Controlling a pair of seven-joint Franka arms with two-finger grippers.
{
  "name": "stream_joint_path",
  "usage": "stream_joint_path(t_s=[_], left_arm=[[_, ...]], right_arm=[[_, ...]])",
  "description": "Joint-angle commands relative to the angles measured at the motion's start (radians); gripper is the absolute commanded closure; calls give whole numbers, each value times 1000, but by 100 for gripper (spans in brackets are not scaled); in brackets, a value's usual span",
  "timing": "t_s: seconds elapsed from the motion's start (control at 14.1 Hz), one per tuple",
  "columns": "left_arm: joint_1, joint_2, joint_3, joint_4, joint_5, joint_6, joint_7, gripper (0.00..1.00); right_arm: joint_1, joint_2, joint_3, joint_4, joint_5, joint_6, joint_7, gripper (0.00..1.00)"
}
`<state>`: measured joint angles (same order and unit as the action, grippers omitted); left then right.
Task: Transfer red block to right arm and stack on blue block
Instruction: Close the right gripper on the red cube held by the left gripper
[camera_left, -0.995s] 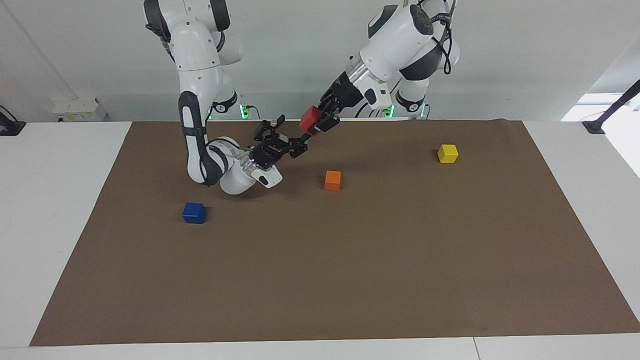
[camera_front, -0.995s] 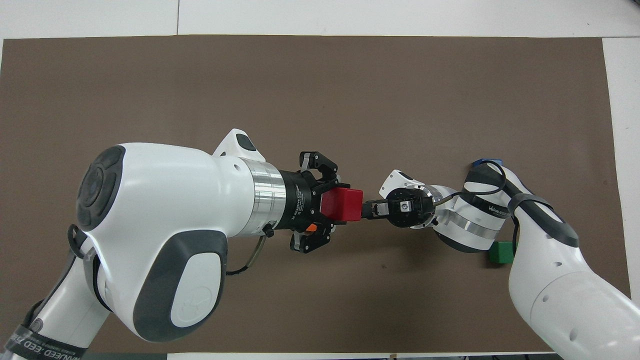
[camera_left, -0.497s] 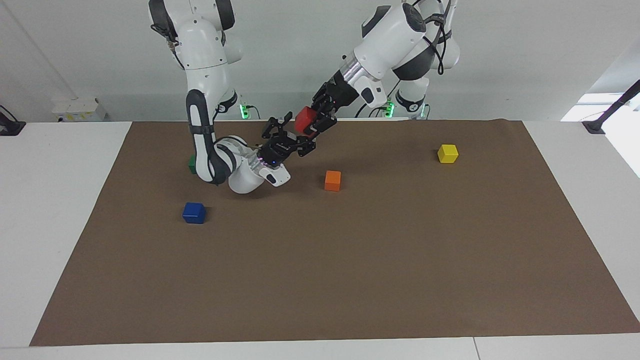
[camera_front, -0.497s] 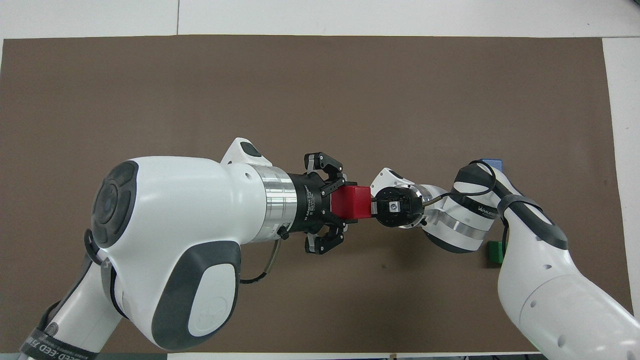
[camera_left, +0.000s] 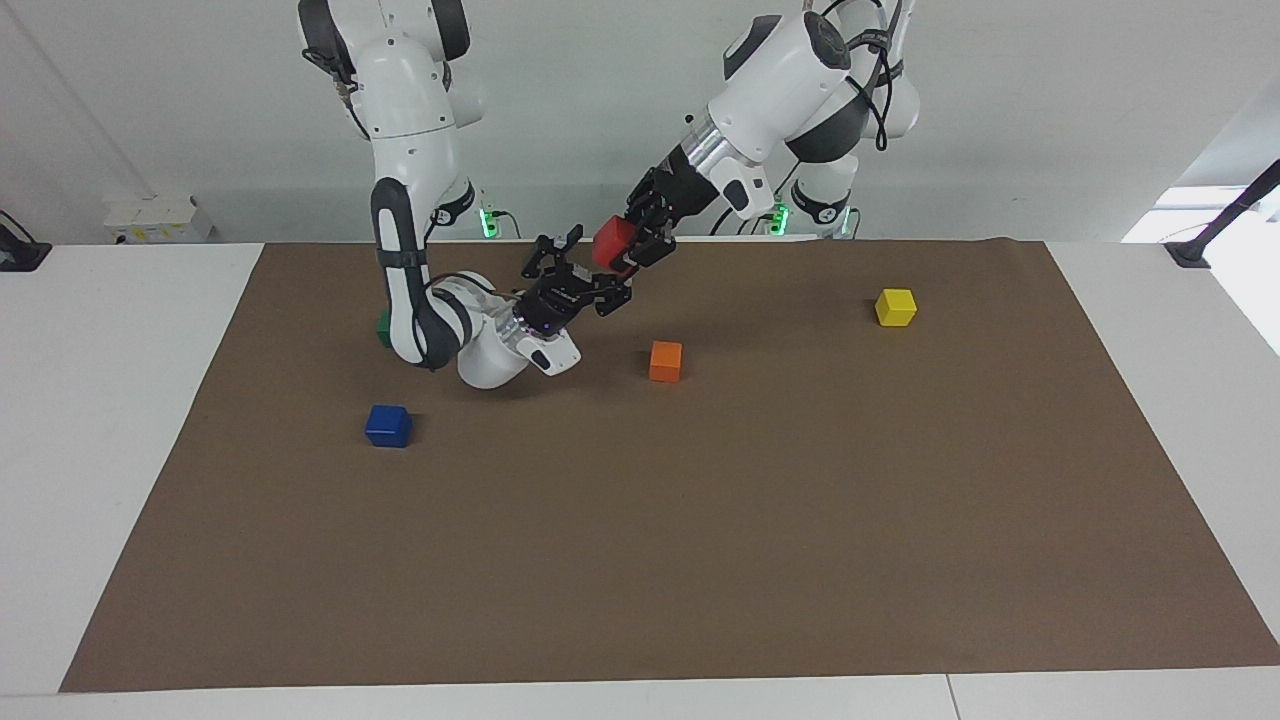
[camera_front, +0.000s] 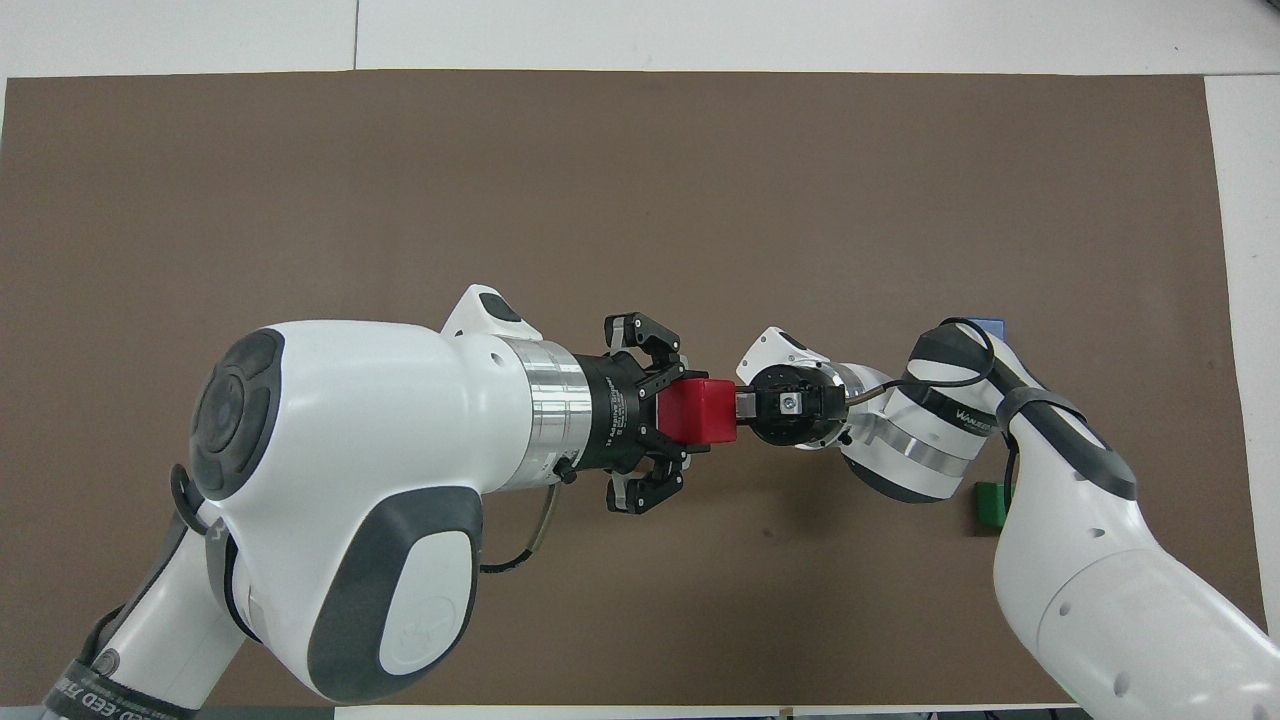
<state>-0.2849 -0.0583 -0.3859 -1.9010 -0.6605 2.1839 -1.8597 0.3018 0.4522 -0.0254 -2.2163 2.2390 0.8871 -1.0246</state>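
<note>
While the red block (camera_left: 612, 241) hangs in the air near the robots' end of the mat (camera_left: 700, 560), pinched in the left gripper (camera_left: 622, 247), the handover is the step in hand. The right gripper (camera_left: 587, 268) points up at it with fingers spread either side of its lower part, apparently not yet clamped. To do it well, the right fingers should close squarely on two free faces and hold firm before the left lets go. It is a small bright red cube, plain-faced and tilted. The blue block (camera_left: 388, 425) sits alone toward the right arm's end, top bare.
</note>
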Motion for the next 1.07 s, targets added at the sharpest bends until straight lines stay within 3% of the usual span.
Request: stream_joint_path(t_s=[0.0,0.21,0.28,0.36,0.43,0.5,0.99], left_arm=[[-8,-41,10,-41,-31,14,-10,100],[-5,-41,10,-41,-31,13,-10,100],[-3,-41,10,-41,-31,13,-10,100],[-3,-41,10,-41,-31,13,-10,100],[-3,-41,10,-41,-31,13,-10,100],[-3,-41,10,-41,-31,13,-10,100],[-3,-41,10,-41,-30,13,-6,100]], right_arm=[[13,10,4,14,24,21,-20,0],[13,11,4,14,22,26,-22,0],[13,10,4,14,22,27,-20,8],[13,10,4,14,22,29,-25,25],[14,10,4,14,22,29,-40,65],[34,8,4,12,24,32,-66,100],[30,-6,4,17,22,75,-86,100]])
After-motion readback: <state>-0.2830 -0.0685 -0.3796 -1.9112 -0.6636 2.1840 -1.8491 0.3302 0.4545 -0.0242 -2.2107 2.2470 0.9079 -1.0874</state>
